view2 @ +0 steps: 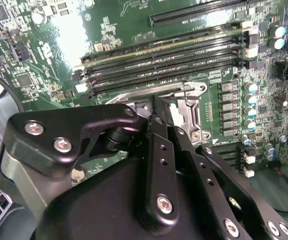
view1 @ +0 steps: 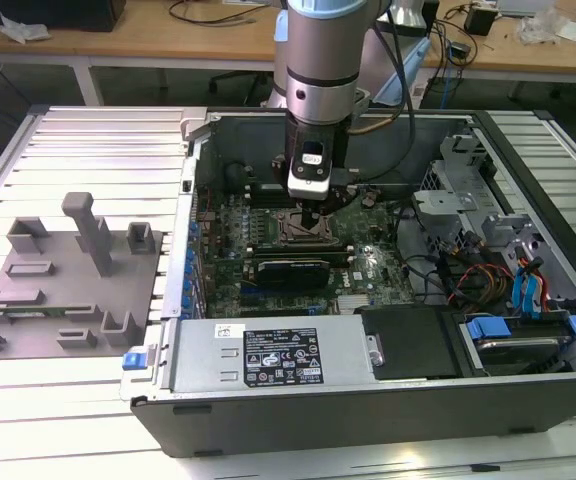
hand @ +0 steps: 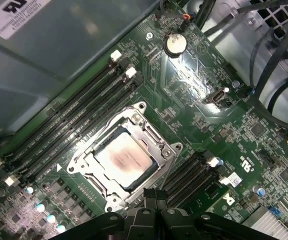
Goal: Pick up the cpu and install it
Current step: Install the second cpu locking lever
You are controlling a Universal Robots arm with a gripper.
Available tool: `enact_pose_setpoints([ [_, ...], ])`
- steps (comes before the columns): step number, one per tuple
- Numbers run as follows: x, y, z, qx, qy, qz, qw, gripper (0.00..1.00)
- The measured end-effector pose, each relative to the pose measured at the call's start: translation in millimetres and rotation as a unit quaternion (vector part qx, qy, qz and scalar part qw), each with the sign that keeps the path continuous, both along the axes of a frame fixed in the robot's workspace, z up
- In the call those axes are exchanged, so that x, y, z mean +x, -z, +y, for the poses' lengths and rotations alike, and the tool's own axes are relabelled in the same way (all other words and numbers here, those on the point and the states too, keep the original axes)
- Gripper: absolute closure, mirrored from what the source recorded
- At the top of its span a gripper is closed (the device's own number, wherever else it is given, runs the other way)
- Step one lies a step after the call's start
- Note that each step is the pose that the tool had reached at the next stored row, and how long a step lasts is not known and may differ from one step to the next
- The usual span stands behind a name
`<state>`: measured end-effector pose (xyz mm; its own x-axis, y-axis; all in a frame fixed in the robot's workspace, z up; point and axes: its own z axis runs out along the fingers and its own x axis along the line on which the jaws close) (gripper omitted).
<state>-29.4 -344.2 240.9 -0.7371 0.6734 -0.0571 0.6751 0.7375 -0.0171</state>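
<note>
cpu: the cpu [hand: 123, 160], a silvery square chip, lies flat inside the socket [hand: 156, 134] in the first wrist view, its metal frame around it on all sides.
Socket: a dark metal-framed square on the green motherboard [hand: 199, 105]; in the exterior view the socket [view1: 308, 228] sits near the middle of the open computer case [view1: 368, 410], directly under the arm.
Gripper: the gripper [hand: 154, 196] hangs just above the socket's edge. In the second wrist view the gripper [view2: 155, 107] has its two black fingers [view2: 159, 150] drawn together with nothing between them, so the claw is clenched and empty.
Around the socket: long black memory slots [hand: 74, 115] run along one side and shorter ones [hand: 189, 175] along the other; a round coin battery [hand: 174, 43] lies further out.
Surface: the case lies open on a ribbed light metal table [view1: 88, 140]. On the exterior view's left sits a grey moulded tray [view1: 63, 290] with blocks and a tall post, well apart from the case.
Room: wooden benches [view1: 168, 40] with cables stand at the far side.
Exterior view alone: the power supply [view1: 268, 355] along the near wall, the blue-tabbed drive bay [view1: 528, 330] at the exterior view's right.
First wrist view alone: the chip's top face.
Second wrist view alone: the finger linkage with its screws [view2: 164, 202] and a row of capacitors [view2: 251, 105] beside the slots.
</note>
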Motion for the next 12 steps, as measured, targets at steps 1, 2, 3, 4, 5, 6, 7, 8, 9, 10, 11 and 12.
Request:
enact_pose_setpoints([
  [1,0.0,0.0,-2.5,0.0,0.0,0.0,1.0,0.89],
  [2,0.0,0.0,-4.2,0.0,0.0,0.0,1.0,0.89],
  [3,0.0,0.0,-5.6,0.0,0.0,0.0,1.0,0.89],
  [4,0.1,0.0,-7.3,0.0,0.0,0.0,1.0,0.89],
  [5,0.0,0.0,-8.3,0.0001,0.0,0.0,1.0,0.89],
  [6,-0.1,0.0,-9.2,0.0001,-0.003,0.0,1.0,0.89],
  [7,-0.2,0.1,-9.3,0.0,-0.018,0.0,0.9998,0.89],
  [8,-0.5,0.1,-9.3,0.0,-0.032,0.0,0.9995,0.89],
  [9,-0.9,0.1,-9.3,-0.0002,-0.041,0.0,0.9992,0.89],
  [10,-1.3,0.1,-9.3,-0.0003,-0.048,0.0,0.9988,0.89],
  [11,-1.5,0.1,-9.3,-0.0005,-0.054,0.0,0.9985,0.89],
  [12,-1.6,0.1,-9.3,-0.0009,-0.066,0.0,0.9978,0.89],
])
